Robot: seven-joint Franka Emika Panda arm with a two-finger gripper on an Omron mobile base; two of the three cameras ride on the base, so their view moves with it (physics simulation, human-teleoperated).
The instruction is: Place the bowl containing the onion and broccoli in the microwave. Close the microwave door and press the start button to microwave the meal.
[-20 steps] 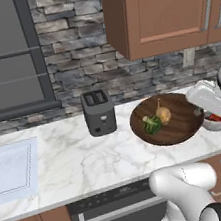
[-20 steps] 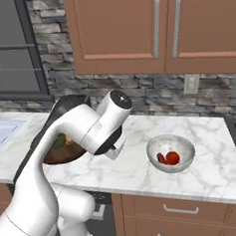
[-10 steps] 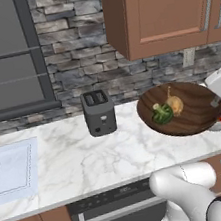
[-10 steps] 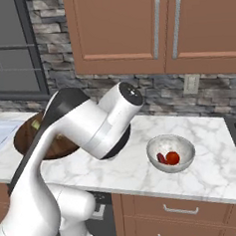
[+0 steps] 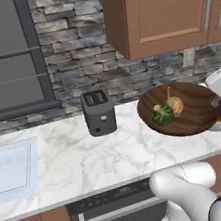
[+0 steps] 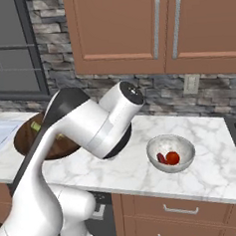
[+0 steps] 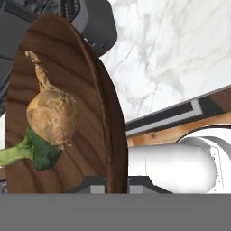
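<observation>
The dark wooden bowl (image 5: 196,111) hangs tilted above the counter, its inside turned toward the left base camera. The tan onion (image 5: 175,105) and the green broccoli (image 5: 162,115) lie together in it. My gripper (image 5: 216,101) is shut on the bowl's right rim. In the hand view the bowl (image 7: 85,103) stands edge-on with the gripper (image 7: 116,184) clamped over its rim, and the onion (image 7: 52,113) rests on the broccoli (image 7: 41,152). From the right, the arm hides most of the bowl (image 6: 29,141). The microwave and its door are out of view.
A dark grey toaster (image 5: 98,112) stands on the marble counter (image 5: 70,164) left of the bowl. A white bowl with red pieces (image 6: 171,153) sits on the counter to the right. Wooden cabinets (image 5: 162,8) hang overhead, and a sink (image 5: 10,166) lies far left.
The bowl has come up off the counter and moved right with my gripper, tipping more toward the camera. Over the last half second it has barely moved.
</observation>
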